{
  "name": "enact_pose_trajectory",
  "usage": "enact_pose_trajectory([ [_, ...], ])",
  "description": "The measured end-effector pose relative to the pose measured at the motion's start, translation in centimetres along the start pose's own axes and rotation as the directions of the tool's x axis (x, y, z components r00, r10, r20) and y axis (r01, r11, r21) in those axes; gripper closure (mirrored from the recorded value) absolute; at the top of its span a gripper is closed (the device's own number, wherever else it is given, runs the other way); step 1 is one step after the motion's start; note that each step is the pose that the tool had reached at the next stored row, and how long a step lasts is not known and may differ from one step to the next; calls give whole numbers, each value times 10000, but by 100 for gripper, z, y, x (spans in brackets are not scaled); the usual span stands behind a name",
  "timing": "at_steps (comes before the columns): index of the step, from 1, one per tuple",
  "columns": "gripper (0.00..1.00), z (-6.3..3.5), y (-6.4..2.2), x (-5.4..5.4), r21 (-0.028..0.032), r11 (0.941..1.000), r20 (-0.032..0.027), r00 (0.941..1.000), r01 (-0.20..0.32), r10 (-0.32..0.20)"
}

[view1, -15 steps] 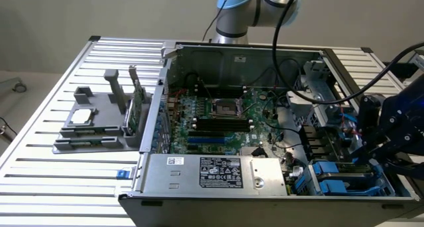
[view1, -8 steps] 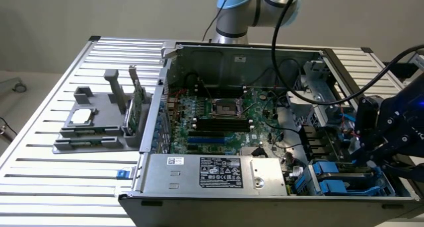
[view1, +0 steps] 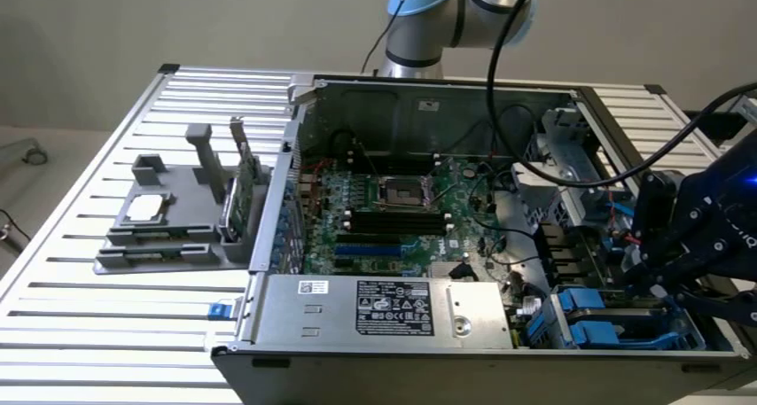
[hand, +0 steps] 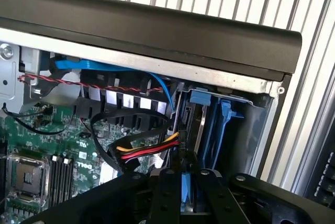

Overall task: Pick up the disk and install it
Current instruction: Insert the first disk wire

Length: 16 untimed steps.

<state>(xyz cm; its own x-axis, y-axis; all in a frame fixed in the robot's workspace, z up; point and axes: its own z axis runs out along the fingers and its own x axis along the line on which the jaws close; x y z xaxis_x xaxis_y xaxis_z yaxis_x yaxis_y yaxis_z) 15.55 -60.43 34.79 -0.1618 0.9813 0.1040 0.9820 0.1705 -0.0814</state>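
Closest to the wrist lens: black end effector [hand: 184, 176], fingers drawn narrow and pinched on a blue strip, seemingly the near carrier edge of the disk [hand: 200, 98]. Holds it edge-on and upright inside the drive bay, at the corner of the computer case [view1: 402, 112] on the exterior view's right, by the wall nearest that camera. Sits just beside a second blue carrier [hand: 226, 114] in the same bay. Crossed close to the fingers by a red, yellow and black wire bundle [hand: 149, 153]; blue flat cable [hand: 104, 66] running along the case's rim nearby.

Further inside, green motherboard [view1: 391, 210] with its processor socket [view1: 398, 190], then a labelled silver power supply [view1: 378, 307] along the near wall.

Outside the case, on the exterior view's left, grey holder [view1: 130, 254] resting on the ribbed metal worktop [view1: 83, 334], carrying a small square chip [view1: 148, 208] and an upright green card [view1: 240, 201]. Behind the case, grey-and-blue arm joints [view1: 456, 15].
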Motion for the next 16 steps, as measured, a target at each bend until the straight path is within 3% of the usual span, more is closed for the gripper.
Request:
enact_pose_trajectory([
  [4,84,1,1,0,61,9988,-55,9988,-481,482],
  [7,84,2,0,1,100,9975,-52,9976,-693,694],
  [12,84,8,14,22,130,9964,50,9965,-838,838],
  [16,84,22,31,59,167,9959,193,9959,-892,889],
])
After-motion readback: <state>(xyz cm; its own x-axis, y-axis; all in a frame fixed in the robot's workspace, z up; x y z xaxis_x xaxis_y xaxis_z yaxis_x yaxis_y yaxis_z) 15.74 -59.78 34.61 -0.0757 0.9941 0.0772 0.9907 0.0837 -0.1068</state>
